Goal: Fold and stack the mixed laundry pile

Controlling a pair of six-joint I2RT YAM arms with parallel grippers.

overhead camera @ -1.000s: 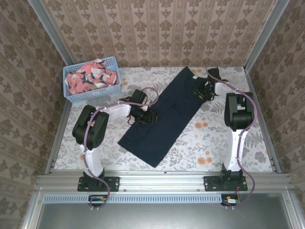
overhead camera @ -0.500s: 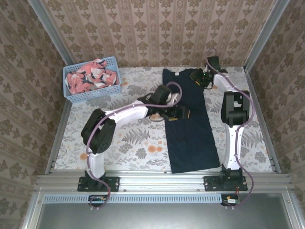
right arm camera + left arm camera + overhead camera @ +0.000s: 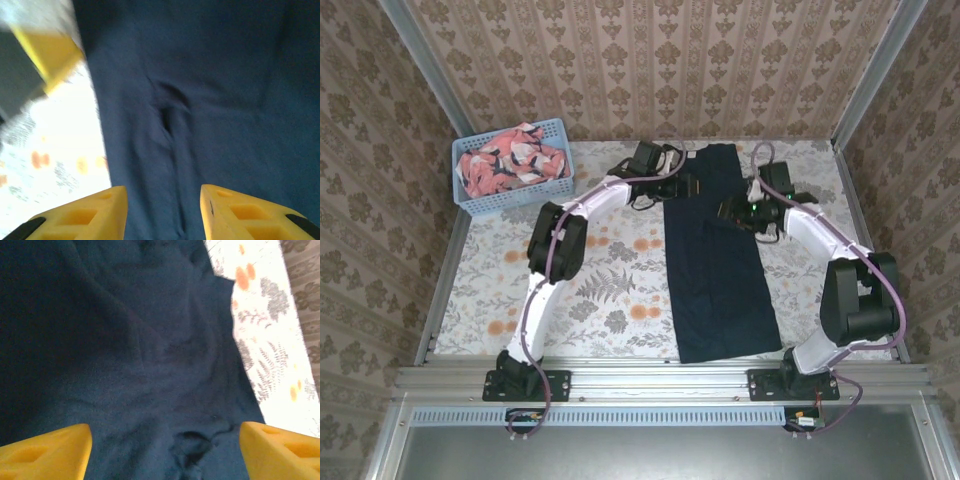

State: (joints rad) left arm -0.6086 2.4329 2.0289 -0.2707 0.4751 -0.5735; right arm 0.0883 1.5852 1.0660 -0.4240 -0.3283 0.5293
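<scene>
Plainly, left end effector (image 3: 165, 440) and right end effector (image 3: 163, 200) apart over navy garment (image 3: 720, 270).

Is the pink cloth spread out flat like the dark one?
No, the pink cloth lies bunched up inside the blue basket.

A mock-home lab booth: wallpaper panels (image 3: 650, 70), aluminium framing (image 3: 660, 378), floral tablecloth (image 3: 610, 290)

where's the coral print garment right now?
Top view: the coral-pink garment sits bunched in the light blue basket at the far left corner of the table, apart from the navy garment.
</scene>
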